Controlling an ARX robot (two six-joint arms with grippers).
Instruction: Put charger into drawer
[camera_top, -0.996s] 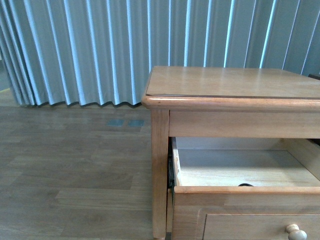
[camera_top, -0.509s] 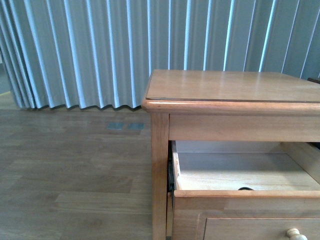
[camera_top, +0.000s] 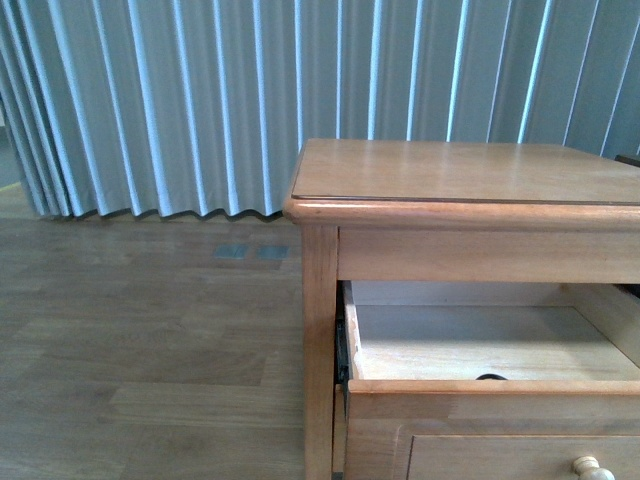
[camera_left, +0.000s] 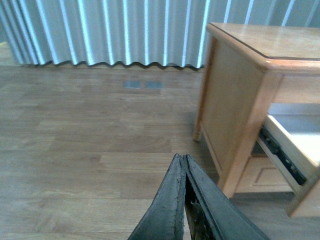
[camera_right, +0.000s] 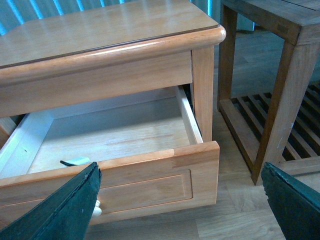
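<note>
The drawer (camera_top: 480, 345) of the wooden nightstand (camera_top: 460, 170) stands pulled open, with a light wood interior, a recessed panel front (camera_right: 140, 187) and a round pale knob (camera_top: 590, 467). In the right wrist view a sliver of the charger (camera_right: 76, 161), white with a bit of black cable, lies inside the drawer just behind its front wall. In the front view only a small dark bit of it (camera_top: 490, 377) shows over that wall. My right gripper (camera_right: 180, 200) is open and empty in front of the drawer. My left gripper (camera_left: 181, 159) is shut and empty over the floor, left of the nightstand.
A second wooden table (camera_right: 280, 30) with a slatted lower shelf (camera_right: 290, 135) stands close beside the nightstand. Pleated curtains (camera_top: 150, 100) hang behind. Wood floor (camera_top: 150, 340) spreads to the nightstand's left.
The front view shifted slightly, so the nightstand sits a little lower in it than a second ago. The drawer stays open.
</note>
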